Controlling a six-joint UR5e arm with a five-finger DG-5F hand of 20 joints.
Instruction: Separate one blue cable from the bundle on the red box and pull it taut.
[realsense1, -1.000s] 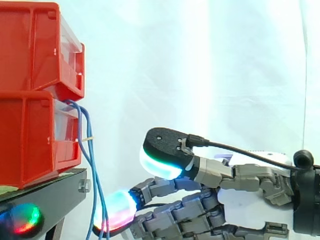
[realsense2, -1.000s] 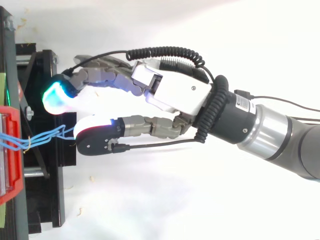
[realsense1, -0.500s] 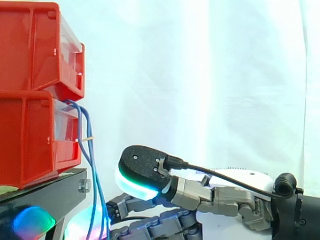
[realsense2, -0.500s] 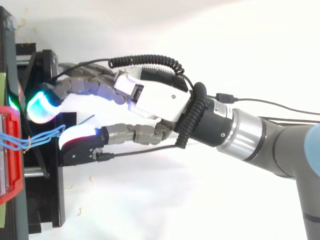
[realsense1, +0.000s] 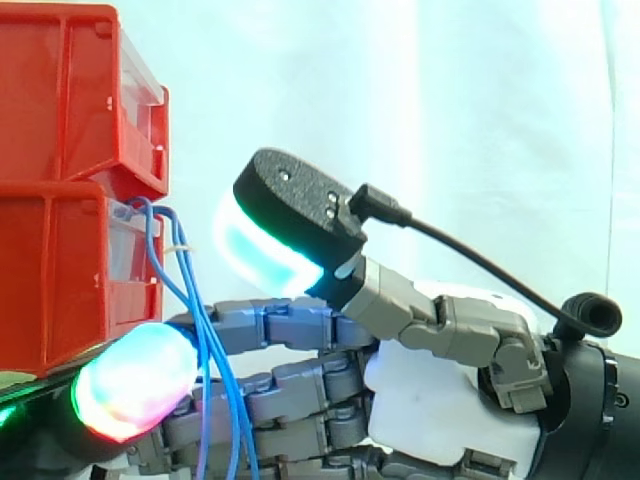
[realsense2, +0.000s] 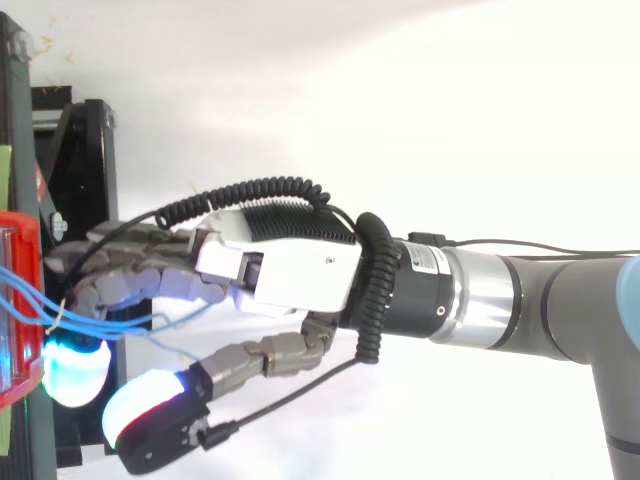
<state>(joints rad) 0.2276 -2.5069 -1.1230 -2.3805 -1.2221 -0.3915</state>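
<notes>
A bundle of thin blue cables leaves the lower red bin and hangs down its front, held together by a small pale tie. My hand reaches level toward the bins with its fingers partly curled. In the side view the cables run down across those fingers. From above, the cable strands lie across the fingers near the bin's edge. The thumb is raised well clear of the cables. One fingertip glows beside the bin's lower corner. Nothing is pinched.
A second red bin sits on top of the lower one. Both rest on a black stand at the left. A white curtain hangs behind, and the arm comes in from the right.
The hand has moved closer to the bins and sideways along them. Its fingers now lie against the hanging cables. The thumb has lifted away, and the strands have shifted.
</notes>
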